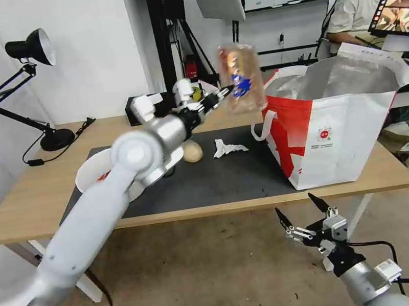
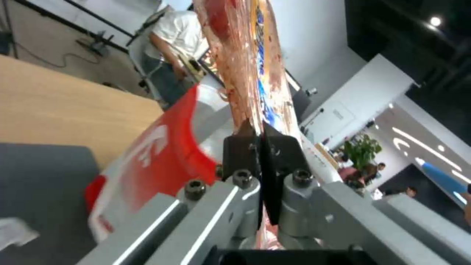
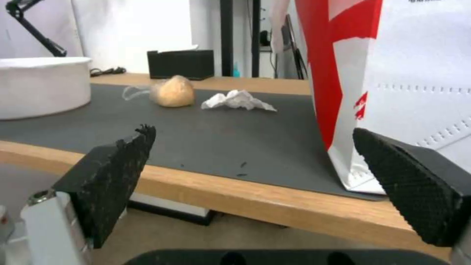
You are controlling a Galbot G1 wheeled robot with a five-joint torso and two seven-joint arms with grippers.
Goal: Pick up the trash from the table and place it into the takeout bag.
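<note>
Above the dark grey mat [image 1: 218,176], the left gripper [image 1: 223,91] pinches the clear hinged plastic food tray [image 1: 241,79] beside the white-and-red takeout bag [image 1: 337,142]; the right gripper [image 1: 302,212] is open in front of the table edge [image 1: 198,211].

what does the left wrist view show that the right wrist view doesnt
Left wrist alone: the left gripper shut on the clear plastic tray, held up beside the takeout bag.
Right wrist alone: the right gripper open in front of the table edge, the bun, the white bowl.
Both: the bag, the tissue, the dark mat.
</note>
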